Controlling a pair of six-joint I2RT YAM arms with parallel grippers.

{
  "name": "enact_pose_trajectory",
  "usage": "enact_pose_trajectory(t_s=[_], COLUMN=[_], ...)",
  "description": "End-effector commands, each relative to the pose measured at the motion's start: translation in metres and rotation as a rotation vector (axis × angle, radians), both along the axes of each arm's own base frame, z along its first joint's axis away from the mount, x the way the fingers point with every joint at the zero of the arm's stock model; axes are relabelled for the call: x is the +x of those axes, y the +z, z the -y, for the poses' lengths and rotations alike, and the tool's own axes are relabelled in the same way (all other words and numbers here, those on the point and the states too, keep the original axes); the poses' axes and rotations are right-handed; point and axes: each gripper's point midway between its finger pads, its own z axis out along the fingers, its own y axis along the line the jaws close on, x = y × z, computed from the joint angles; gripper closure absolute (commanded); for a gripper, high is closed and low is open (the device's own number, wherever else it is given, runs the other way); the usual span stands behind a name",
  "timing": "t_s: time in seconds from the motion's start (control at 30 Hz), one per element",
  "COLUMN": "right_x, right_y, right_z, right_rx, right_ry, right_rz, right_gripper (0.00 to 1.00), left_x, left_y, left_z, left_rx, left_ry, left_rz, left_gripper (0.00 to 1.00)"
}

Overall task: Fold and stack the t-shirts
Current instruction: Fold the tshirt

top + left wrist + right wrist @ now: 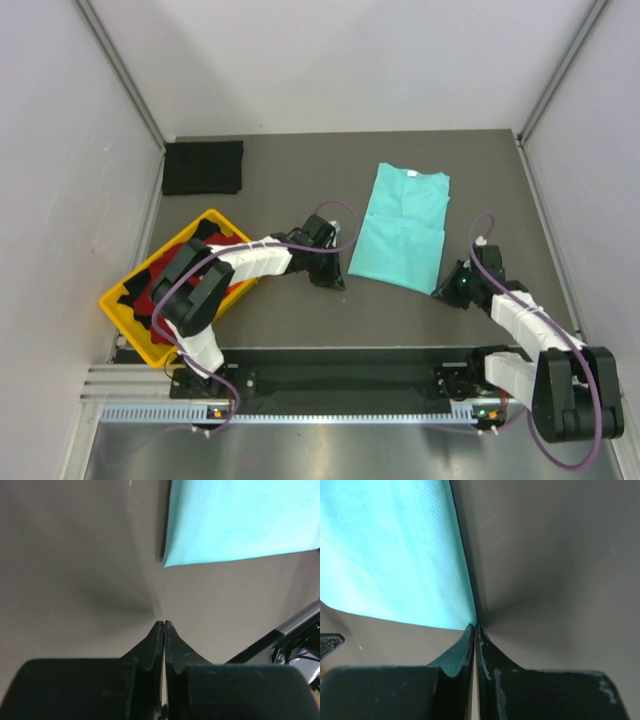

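Note:
A mint-teal t-shirt lies folded lengthwise on the dark table, neck to the far side. It also shows in the left wrist view and the right wrist view. My left gripper is shut and empty on the bare table, a little apart from the shirt's near left corner; its tips are pressed together. My right gripper is shut, its tips right at the shirt's near right corner; the corner is pinched between the jaws. A black shirt lies folded at the far left.
A yellow tray stands at the left near edge and holds red cloth and black cloth, partly hidden by my left arm. Grey walls close in the table on three sides.

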Motion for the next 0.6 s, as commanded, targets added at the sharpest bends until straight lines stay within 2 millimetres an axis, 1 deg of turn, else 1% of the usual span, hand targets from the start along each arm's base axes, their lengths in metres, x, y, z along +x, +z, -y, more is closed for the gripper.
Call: enact_pose_trajectory(t_s=[0.0, 0.03, 0.13, 0.23, 0.3, 0.33, 0.4, 0.43, 0.57], right_x=[-0.013, -0.015, -0.013, -0.013, -0.013, -0.014, -0.015, -0.014, -0.013], right_y=[-0.001, -0.002, 0.003, 0.003, 0.002, 0.0, -0.001, -0.001, 0.002], right_z=[0.003, 0.002, 0.002, 0.002, 0.002, 0.001, 0.001, 0.0, 0.0], right_rx=[-0.018, -0.014, -0.011, -0.012, -0.013, -0.011, -0.007, -0.005, -0.006], right_ry=[0.002, 0.001, 0.002, 0.004, 0.005, 0.009, 0.012, 0.011, 0.016], right_rz=[-0.007, -0.008, 0.015, 0.02, 0.02, 0.018, 0.016, 0.017, 0.021], right_gripper=[1.0, 1.0, 1.0, 1.0, 1.0, 1.0, 1.0, 1.0, 1.0], left_x=[0.001, 0.005, 0.013, 0.02, 0.024, 0.024, 0.027, 0.027, 0.033], left_y=[0.012, 0.016, 0.025, 0.029, 0.024, 0.016, 0.013, 0.006, -0.006], left_z=[-0.006, -0.002, 0.001, 0.011, 0.016, 0.017, 0.021, 0.02, 0.018], left_rx=[-0.005, -0.024, -0.057, -0.1, -0.11, -0.103, -0.111, -0.099, -0.056], left_ry=[0.054, 0.056, 0.067, 0.061, 0.059, 0.058, 0.056, 0.057, 0.068], left_rz=[0.042, 0.067, 0.109, 0.132, 0.135, 0.119, 0.121, 0.109, 0.103], left_gripper=[0.87, 0.72, 0.6, 0.57, 0.55, 0.55, 0.55, 0.55, 0.55])
